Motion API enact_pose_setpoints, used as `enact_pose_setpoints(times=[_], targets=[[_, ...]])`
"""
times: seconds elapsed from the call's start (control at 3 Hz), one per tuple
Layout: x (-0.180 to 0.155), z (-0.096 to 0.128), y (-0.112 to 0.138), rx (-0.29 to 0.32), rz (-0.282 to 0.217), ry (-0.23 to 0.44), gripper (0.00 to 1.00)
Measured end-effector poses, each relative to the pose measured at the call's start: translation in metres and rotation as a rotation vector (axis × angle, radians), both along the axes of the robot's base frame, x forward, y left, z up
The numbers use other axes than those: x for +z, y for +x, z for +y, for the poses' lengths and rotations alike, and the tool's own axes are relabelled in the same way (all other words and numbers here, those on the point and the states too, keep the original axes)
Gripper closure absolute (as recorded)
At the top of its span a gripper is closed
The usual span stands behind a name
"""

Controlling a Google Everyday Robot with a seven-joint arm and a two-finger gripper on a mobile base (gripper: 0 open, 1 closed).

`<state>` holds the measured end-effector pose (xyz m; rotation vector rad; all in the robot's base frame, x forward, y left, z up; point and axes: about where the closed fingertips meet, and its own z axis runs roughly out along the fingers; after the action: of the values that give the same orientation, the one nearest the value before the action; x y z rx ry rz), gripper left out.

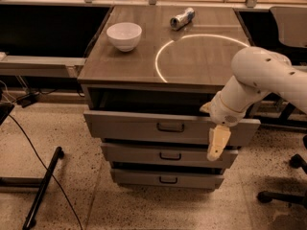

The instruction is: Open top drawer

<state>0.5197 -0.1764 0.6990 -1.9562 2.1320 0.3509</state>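
**A:** Where is the top drawer sitting?

**B:** The top drawer [139, 124] is sitting partly out. Its grey front is running off to the left from behind the jaws, and a dark gap is showing above it under the tabletop [201, 61]. The jaws are hanging in front of the drawer's right end and dipping below its lower edge. They are open.

**A:** Which way is it pointing?

**B:** Its long axis is running left to right, with the flat front facing the camera. So it is travelling outward, across that axis.

**A:** How is it going to handle?

**B:** I am judging it stiff and fairly heavy, riding on runners, so it is calling for a straight, level pull. The handle [171, 127] is lying left of the jaws and slightly higher, and that is where I am expecting a hold to work. Pulling from the right end is likely risking a skewed, jamming drawer.
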Motion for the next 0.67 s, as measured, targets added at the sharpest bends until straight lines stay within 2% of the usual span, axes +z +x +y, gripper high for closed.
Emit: enact_pose_setpoints(times=[0.33, 0.67], targets=[[-0.023, -0.001, 0.017, -0.018, 0.020, -0.033, 0.01], [-0.033, -0.003, 0.021, -0.017, 0.034, -0.057, 0.20]])
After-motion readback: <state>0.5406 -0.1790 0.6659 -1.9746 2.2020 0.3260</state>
